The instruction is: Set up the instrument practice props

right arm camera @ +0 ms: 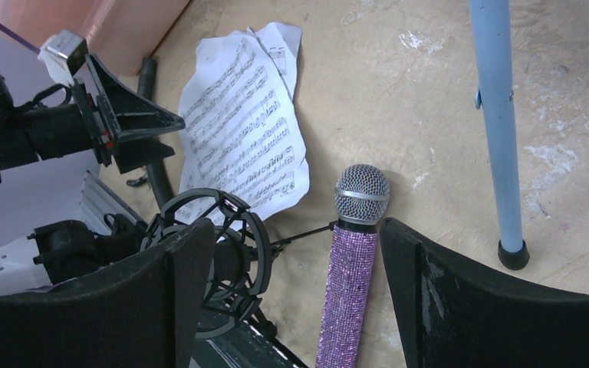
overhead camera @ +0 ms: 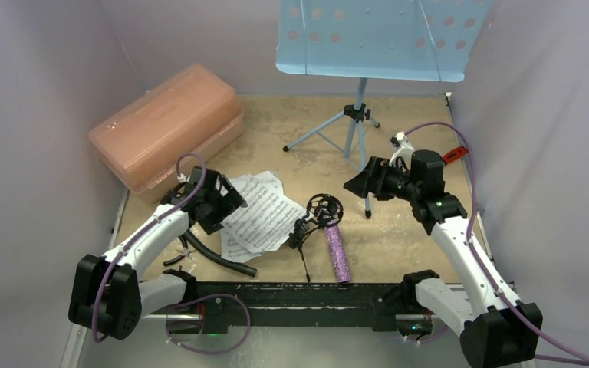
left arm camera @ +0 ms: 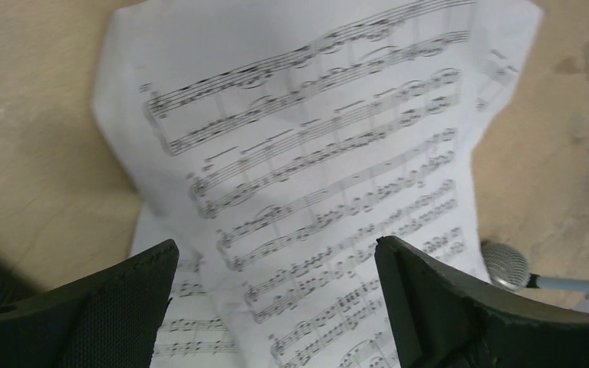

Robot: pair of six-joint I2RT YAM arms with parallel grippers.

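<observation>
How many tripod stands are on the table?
2: the light blue music stand at the back, the small black mic stand in front, beside the purple microphone.

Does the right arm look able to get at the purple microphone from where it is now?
Probably yes. The right end effector hangs open over the microphone, which lies flat and uncovered between its fingers in the wrist view. Only the small black mic stand close beside it crowds one side.

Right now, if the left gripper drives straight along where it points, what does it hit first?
Likely the white sheet-music pages: they fill the view between the fingers of the open left gripper, lying on the table. Depth is unclear, but nothing shows in between.
</observation>
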